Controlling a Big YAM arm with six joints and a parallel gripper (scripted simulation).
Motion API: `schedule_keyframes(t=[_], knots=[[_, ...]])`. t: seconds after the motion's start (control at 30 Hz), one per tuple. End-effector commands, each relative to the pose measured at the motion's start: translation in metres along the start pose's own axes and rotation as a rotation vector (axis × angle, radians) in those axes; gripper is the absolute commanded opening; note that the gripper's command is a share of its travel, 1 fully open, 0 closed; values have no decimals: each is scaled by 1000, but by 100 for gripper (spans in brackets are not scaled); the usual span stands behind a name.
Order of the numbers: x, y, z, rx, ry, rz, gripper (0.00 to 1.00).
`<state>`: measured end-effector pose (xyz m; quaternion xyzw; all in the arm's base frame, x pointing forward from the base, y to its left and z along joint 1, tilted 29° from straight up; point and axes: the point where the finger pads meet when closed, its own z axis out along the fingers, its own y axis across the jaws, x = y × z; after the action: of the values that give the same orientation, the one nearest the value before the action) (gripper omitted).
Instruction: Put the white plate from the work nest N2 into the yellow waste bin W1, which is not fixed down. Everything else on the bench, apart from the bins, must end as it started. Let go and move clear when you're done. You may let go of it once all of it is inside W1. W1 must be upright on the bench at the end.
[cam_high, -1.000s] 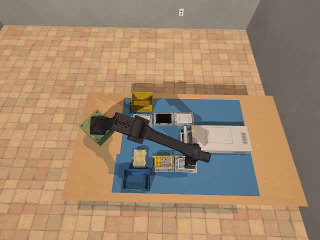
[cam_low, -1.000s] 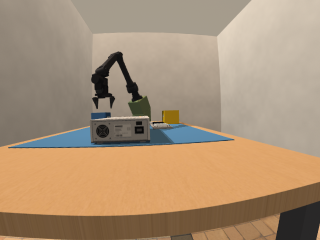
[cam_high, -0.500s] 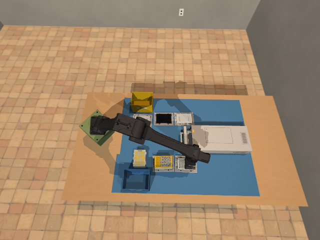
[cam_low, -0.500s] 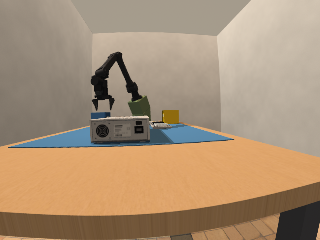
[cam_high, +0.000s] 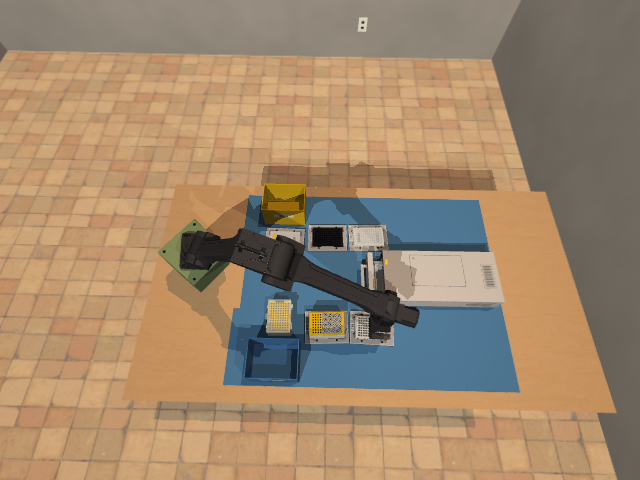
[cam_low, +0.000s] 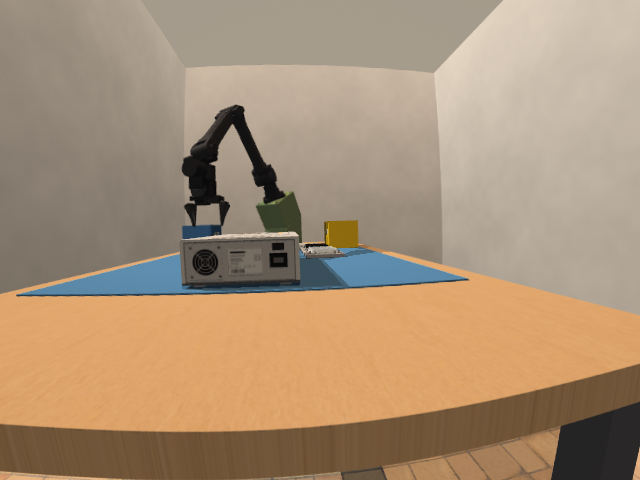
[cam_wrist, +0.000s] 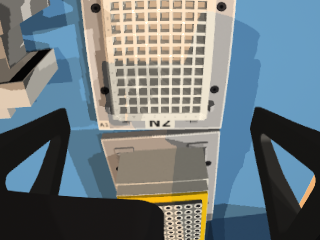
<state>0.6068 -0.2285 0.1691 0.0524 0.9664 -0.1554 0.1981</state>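
Note:
The white plate (cam_high: 361, 324) (cam_wrist: 159, 50), a pale grid of wells, lies flat in the grey nest N2 (cam_wrist: 228, 47) at the front of the blue mat. My gripper (cam_high: 380, 333) (cam_low: 207, 219) (cam_wrist: 160, 118) is open and empty. It hangs a little above the plate, fingers pointing down, with the plate's near end between the fingertips in the wrist view. The yellow waste bin W1 (cam_high: 283, 204) (cam_low: 341, 233) stands upright at the back left of the mat, far from the gripper. In the exterior view the plate is hidden behind the grey instrument.
A grey instrument box (cam_high: 444, 279) (cam_low: 240, 258) stands just behind N2. A yellow plate in the neighbouring nest (cam_high: 326, 323) (cam_wrist: 180, 234), a yellow tip box (cam_high: 279, 315) and a blue bin (cam_high: 272, 360) lie to the left. A black plate (cam_high: 327, 237) and another white plate (cam_high: 368, 236) sit at the back.

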Motion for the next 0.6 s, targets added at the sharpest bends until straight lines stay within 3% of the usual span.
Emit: schedule_keyframes(t=[0.0, 0.57], knots=[[-18, -13, 7, 10, -30, 4, 100], [-18, -11, 27, 8, -30, 1, 100]])
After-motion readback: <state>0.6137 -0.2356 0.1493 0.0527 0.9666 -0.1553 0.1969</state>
